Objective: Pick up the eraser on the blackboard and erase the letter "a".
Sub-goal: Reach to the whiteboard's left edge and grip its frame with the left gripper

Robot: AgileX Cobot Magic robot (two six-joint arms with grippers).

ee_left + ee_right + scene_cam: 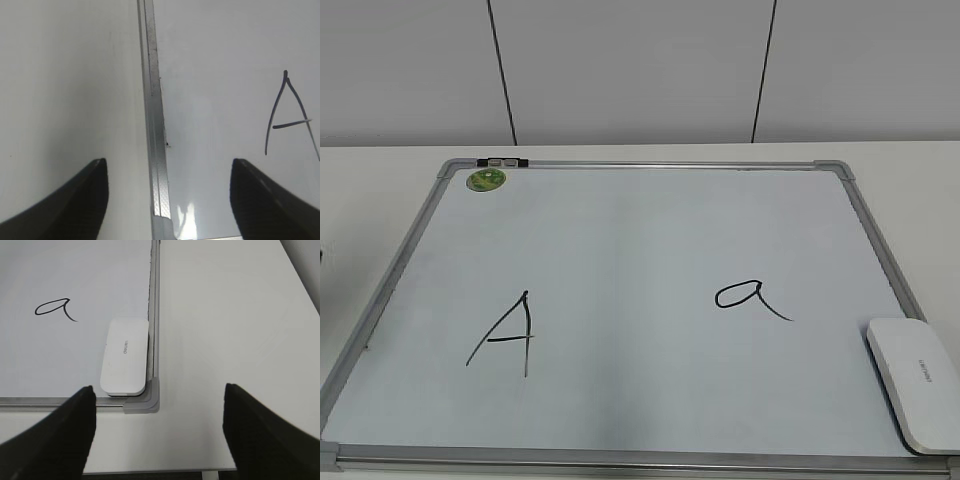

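Observation:
The blackboard (640, 230) is a white dry-erase board with a silver frame, lying flat on the table. The small letter "a" (750, 298) is drawn right of centre; it also shows in the right wrist view (55, 308). The white eraser (916, 380) lies on the board's near right corner, against the frame, also seen in the right wrist view (125, 356). My right gripper (159, 427) is open and empty, above the bare table just in front of that corner. My left gripper (167, 200) is open and empty, straddling the board's left frame (154, 125). Neither gripper shows in the exterior view.
A large capital "A" (505, 335) is drawn on the board's left half, also in the left wrist view (292, 117). A round green sticker (486, 180) sits at the far left corner. The table's front edge (160, 471) lies just below my right gripper.

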